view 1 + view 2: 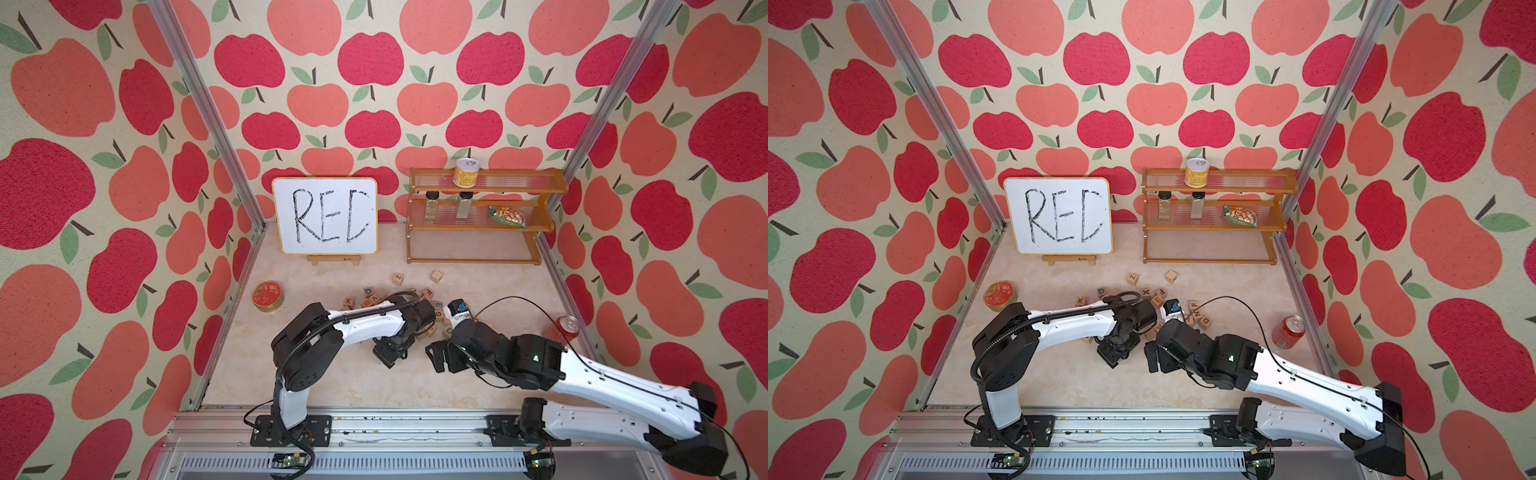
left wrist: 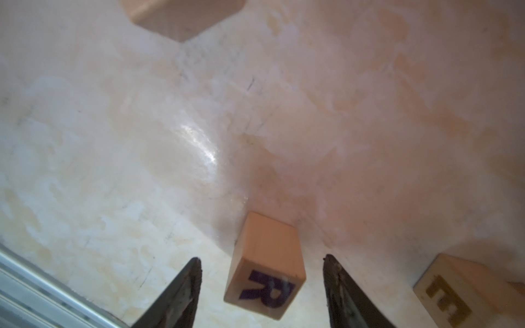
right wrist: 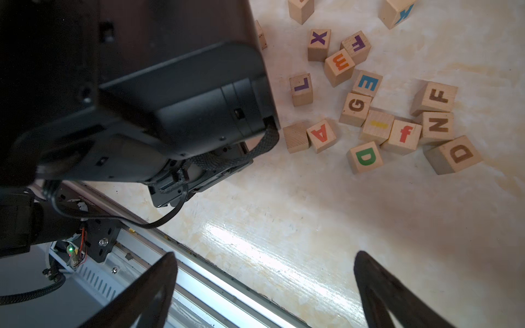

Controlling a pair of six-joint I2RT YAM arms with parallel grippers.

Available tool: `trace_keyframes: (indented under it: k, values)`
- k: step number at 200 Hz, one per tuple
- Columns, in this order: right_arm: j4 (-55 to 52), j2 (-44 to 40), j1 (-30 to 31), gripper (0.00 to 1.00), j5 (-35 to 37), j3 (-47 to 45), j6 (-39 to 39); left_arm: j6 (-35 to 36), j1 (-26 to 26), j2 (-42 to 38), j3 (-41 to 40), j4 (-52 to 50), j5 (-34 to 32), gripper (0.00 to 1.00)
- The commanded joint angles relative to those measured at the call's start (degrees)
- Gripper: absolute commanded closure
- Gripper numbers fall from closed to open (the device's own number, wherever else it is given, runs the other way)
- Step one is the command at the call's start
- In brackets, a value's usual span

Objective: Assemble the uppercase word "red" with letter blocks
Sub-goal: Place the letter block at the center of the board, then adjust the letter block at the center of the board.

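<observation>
Left jaws stand parted astride the purple R block (image 2: pixel 265 269), untouching; right jaws gape empty.

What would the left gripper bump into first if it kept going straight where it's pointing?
The R block sits in the gap between the open jaws of the left gripper, touching neither. Going straight, the jaws would probably pass either side of it and hit the table first; depth is unclear.

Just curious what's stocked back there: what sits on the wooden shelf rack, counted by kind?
Tin: 1
Bottles: 2
Snack bag: 1
Total: 4
</observation>
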Motion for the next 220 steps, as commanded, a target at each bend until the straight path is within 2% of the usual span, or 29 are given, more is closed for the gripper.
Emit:
trace_keyframes:
  k: [1,8,24,85,114,150,220]
  values:
    - [0.0,-1.8,1.1,0.01,0.0,-0.8,0.6,-2.9,-0.1,-0.8,1.0,-4.4,-2.0,0.21]
    - [-0.2,-2.0,1.3,0.01,0.1,-0.9,0.7,-2.6,0.0,-1.2,1.0,-4.9,-2.3,0.10]
    - [-0.7,-2.5,1.7,0.01,0.0,-1.0,0.8,-2.1,0.2,-2.7,0.4,-5.1,-2.5,0.02]
    - [-1.5,-4.0,2.5,0.01,0.3,-2.2,1.1,-0.2,1.6,-6.5,-2.1,-5.3,-3.6,0.01]
    - [-1.5,-4.2,2.5,0.01,-0.1,-2.3,0.7,4.4,3.2,-7.5,-2.3,-4.9,-4.2,0.00]
    - [-1.0,-4.0,2.5,0.01,-1.7,-1.9,-0.8,17.7,4.9,-8.5,-2.0,-2.7,-5.9,0.01]
    - [0.6,-3.8,2.5,0.01,-5.8,-2.4,-3.4,46.2,7.4,-12.6,-5.8,3.4,-1.3,0.01]
